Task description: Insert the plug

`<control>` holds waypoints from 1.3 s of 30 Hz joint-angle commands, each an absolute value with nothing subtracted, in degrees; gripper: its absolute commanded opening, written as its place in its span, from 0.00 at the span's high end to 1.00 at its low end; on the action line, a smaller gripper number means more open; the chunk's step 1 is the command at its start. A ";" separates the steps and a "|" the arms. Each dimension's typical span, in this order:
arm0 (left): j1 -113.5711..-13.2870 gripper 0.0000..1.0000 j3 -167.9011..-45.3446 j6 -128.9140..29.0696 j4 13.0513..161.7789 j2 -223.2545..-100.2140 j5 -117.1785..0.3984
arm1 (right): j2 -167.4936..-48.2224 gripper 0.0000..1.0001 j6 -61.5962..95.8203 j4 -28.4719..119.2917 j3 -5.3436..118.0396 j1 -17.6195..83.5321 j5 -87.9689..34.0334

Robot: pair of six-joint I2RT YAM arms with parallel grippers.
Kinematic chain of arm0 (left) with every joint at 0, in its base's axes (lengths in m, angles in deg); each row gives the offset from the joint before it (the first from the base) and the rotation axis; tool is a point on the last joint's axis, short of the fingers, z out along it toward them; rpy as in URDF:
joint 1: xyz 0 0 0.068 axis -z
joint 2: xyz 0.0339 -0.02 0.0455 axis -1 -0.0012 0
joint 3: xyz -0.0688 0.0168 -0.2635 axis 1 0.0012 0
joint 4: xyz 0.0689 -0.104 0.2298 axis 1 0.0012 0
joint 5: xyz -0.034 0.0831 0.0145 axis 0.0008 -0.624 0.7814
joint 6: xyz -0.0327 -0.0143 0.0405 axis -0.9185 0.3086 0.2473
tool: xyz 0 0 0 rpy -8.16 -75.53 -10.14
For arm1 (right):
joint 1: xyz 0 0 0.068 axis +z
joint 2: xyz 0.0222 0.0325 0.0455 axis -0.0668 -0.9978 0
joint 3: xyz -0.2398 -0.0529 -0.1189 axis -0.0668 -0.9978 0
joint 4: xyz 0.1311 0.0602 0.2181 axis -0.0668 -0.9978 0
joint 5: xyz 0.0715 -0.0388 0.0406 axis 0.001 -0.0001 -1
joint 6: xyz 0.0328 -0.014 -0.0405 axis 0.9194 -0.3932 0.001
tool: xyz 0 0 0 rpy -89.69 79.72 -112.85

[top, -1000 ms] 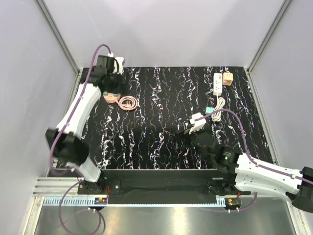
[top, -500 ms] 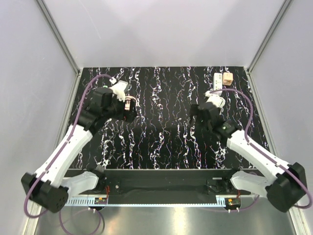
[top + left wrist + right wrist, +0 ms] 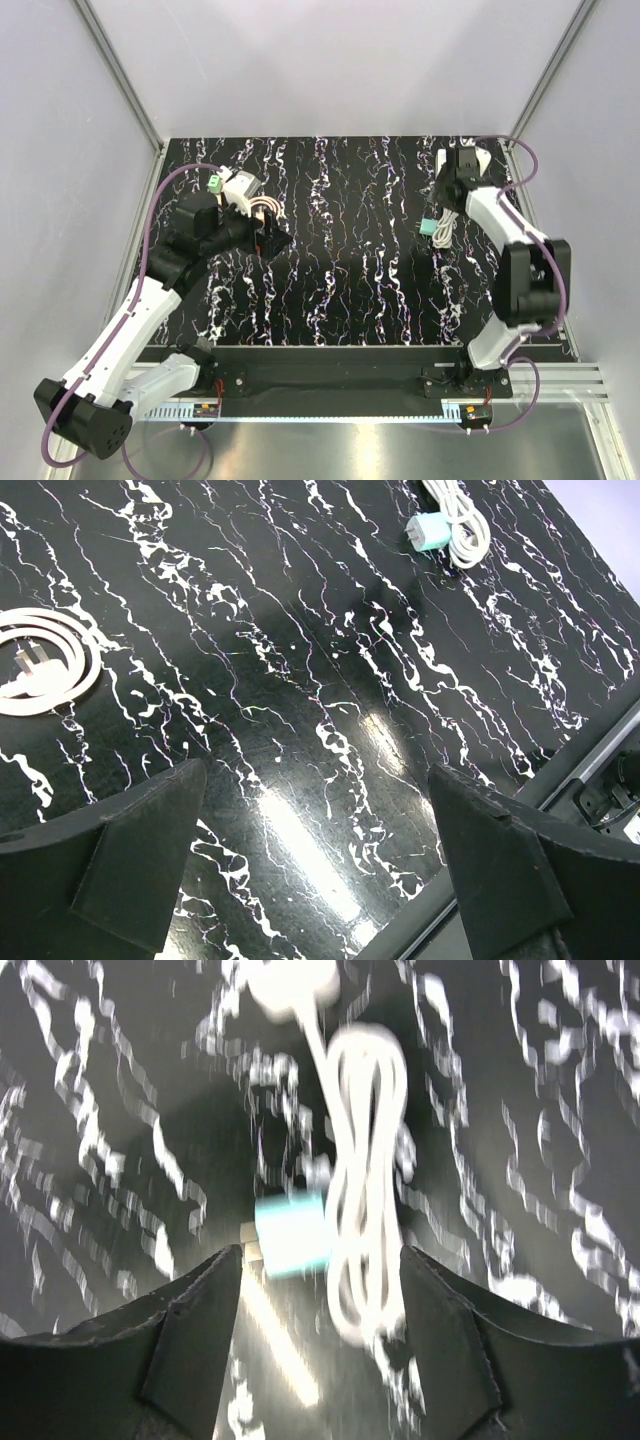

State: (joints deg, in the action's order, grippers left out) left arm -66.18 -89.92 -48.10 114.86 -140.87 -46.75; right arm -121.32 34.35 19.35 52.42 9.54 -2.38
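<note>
The black white-veined table (image 3: 340,290) fills most of the overhead view, and my two arms reach across it well apart. My left arm (image 3: 150,290) angles over the left half. My right arm (image 3: 505,225) stretches to the far right corner. My left gripper (image 3: 318,775) hangs over bare tabletop with its fingers spread wide, holding nothing and touching nothing. My right gripper (image 3: 320,1260) is also parted, with a clear gap between its fingers and nothing pinched in it, though its own view is smeared with blur. From above, my right wrist sits over the white power strip (image 3: 443,162), of which only a sliver shows just beside it. The bundled white cord (image 3: 365,1170) lies on the table nearer the bases than the strip, and in my right wrist view it sits between my two fingers. A coiled pinkish cable (image 3: 90,665) lies flat on the table just beside my left gripper. The small teal cord end (image 3: 290,1235) touches the bundle's side. The plug shows in my left wrist view. My right wrist covers that far corner from above.
</note>
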 commanded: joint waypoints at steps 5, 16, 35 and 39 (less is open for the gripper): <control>-65.06 0.02 -90.00 -47.48 112.46 -140.12 -49.51 | -137.77 0.31 27.45 21.30 68.24 4.10 -3.50; -65.06 0.04 -90.26 -47.13 112.72 -142.14 -50.56 | -151.48 0.21 21.80 21.57 87.83 -0.12 -4.30; -65.06 0.04 -90.79 -46.96 113.07 -143.46 -50.65 | -141.92 0.27 25.06 10.59 80.74 0.05 -20.56; -65.06 0.04 -90.44 -47.04 112.90 -142.49 -50.66 | -139.19 0.30 22.70 11.20 75.03 2.15 -23.45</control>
State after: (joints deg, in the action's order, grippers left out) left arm -65.24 -89.92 -47.38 115.45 -143.82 -50.62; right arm -144.01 23.40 12.47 77.25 0.21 -20.08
